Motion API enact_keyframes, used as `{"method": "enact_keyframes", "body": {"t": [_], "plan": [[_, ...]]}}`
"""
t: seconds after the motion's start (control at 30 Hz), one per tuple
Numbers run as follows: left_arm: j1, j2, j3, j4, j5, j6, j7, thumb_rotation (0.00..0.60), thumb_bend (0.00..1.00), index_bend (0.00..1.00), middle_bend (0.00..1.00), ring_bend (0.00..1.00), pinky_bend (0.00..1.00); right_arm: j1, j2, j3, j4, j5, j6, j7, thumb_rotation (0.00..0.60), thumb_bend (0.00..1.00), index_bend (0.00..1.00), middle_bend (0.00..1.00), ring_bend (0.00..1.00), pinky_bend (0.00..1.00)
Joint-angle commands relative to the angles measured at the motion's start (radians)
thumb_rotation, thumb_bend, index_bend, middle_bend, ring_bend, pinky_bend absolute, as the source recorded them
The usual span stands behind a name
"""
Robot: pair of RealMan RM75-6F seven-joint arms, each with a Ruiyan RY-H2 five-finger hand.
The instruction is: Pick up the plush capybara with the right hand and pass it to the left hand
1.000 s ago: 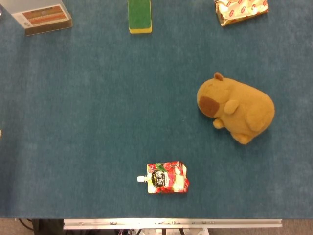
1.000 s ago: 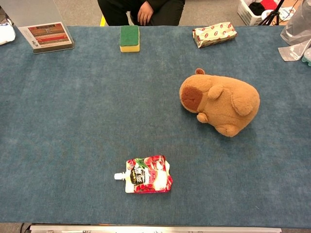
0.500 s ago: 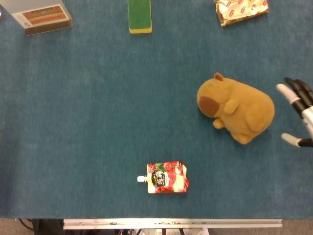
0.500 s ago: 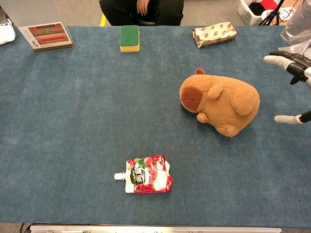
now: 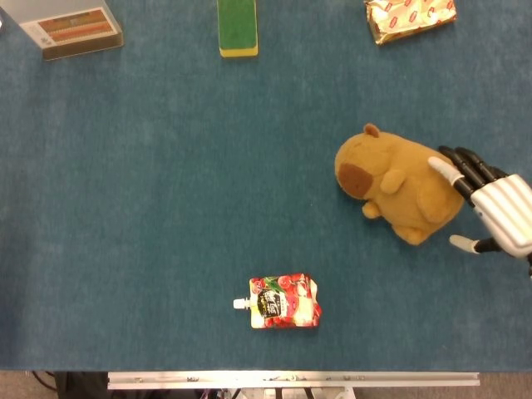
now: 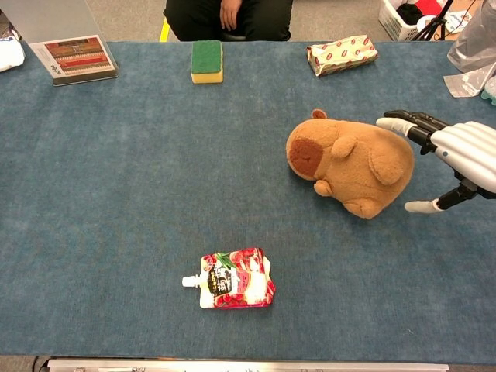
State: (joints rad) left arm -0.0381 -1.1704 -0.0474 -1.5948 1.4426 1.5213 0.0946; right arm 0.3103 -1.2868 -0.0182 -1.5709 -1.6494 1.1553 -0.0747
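The plush capybara point(image 5: 401, 183) point(image 6: 350, 163), tan with a brown snout, lies on the blue table right of centre, head toward the left. My right hand point(image 5: 490, 205) point(image 6: 453, 155) is at its rear end, coming in from the right edge. The hand is spread, fingers point(image 5: 460, 166) reaching over the plush's back and thumb point(image 6: 425, 206) low on the near side. It holds nothing. My left hand appears in neither view.
A red drink pouch point(image 5: 283, 302) lies near the front edge. At the far side are a green-and-yellow sponge point(image 5: 237, 27), a snack pack point(image 5: 410, 17) and a small display card point(image 5: 73, 30). A seated person point(image 6: 226, 15) is behind the table.
My right hand has moved leftward from the right edge until its fingers reach the capybara's rear. The plush has not moved.
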Motion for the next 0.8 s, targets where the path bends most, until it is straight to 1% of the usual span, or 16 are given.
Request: {"method": "enact_keyframes", "body": {"t": [0.03, 0.37, 0.47, 0.6, 0.63, 0.67, 0.73, 0.8], "plan": [[0.002, -0.001, 0.001, 0.0, -0.003, -0.001, 0.001, 0.6, 0.21, 0.41, 0.43, 0.39, 0.43, 0.01, -0.029, 0.002, 0.028, 0.009, -0.009, -0.004, 0.6, 0.0, 0.0, 0.0, 0.0, 0.35], [0.008, -0.003, 0.005, 0.004, -0.011, -0.008, -0.003, 0.6, 0.21, 0.41, 0.44, 0.39, 0.43, 0.058, -0.151, 0.012, 0.117, 0.022, -0.046, 0.013, 0.6, 0.0, 0.0, 0.0, 0.0, 0.35], [0.011, 0.0, 0.007, 0.004, -0.012, -0.008, -0.006, 0.6, 0.21, 0.41, 0.44, 0.39, 0.43, 0.062, -0.19, 0.02, 0.148, 0.023, -0.029, 0.007, 0.6, 0.0, 0.02, 0.06, 0.05, 0.38], [0.015, 0.0, 0.009, 0.007, -0.014, -0.007, -0.011, 0.6, 0.21, 0.41, 0.44, 0.39, 0.43, 0.059, -0.237, 0.029, 0.191, 0.013, 0.018, 0.009, 0.6, 0.0, 0.17, 0.2, 0.19, 0.48], [0.015, 0.0, 0.008, 0.008, -0.015, -0.007, -0.013, 0.6, 0.21, 0.41, 0.44, 0.39, 0.43, 0.058, -0.25, 0.031, 0.206, 0.007, 0.035, 0.013, 0.6, 0.0, 0.23, 0.25, 0.25, 0.52], [0.016, 0.0, 0.008, 0.008, -0.016, -0.008, -0.014, 0.6, 0.21, 0.41, 0.44, 0.39, 0.43, 0.056, -0.26, 0.033, 0.217, 0.004, 0.049, 0.015, 0.6, 0.0, 0.26, 0.28, 0.28, 0.54], [0.018, -0.001, 0.01, 0.01, -0.016, -0.007, -0.015, 0.6, 0.21, 0.41, 0.44, 0.39, 0.43, 0.052, -0.278, 0.035, 0.239, -0.003, 0.077, 0.028, 0.6, 0.0, 0.4, 0.38, 0.38, 0.62], [0.019, -0.001, 0.011, 0.01, -0.015, -0.008, -0.015, 0.6, 0.21, 0.41, 0.44, 0.39, 0.43, 0.05, -0.289, 0.038, 0.253, -0.006, 0.097, 0.043, 0.6, 0.0, 0.49, 0.44, 0.45, 0.67]]}}
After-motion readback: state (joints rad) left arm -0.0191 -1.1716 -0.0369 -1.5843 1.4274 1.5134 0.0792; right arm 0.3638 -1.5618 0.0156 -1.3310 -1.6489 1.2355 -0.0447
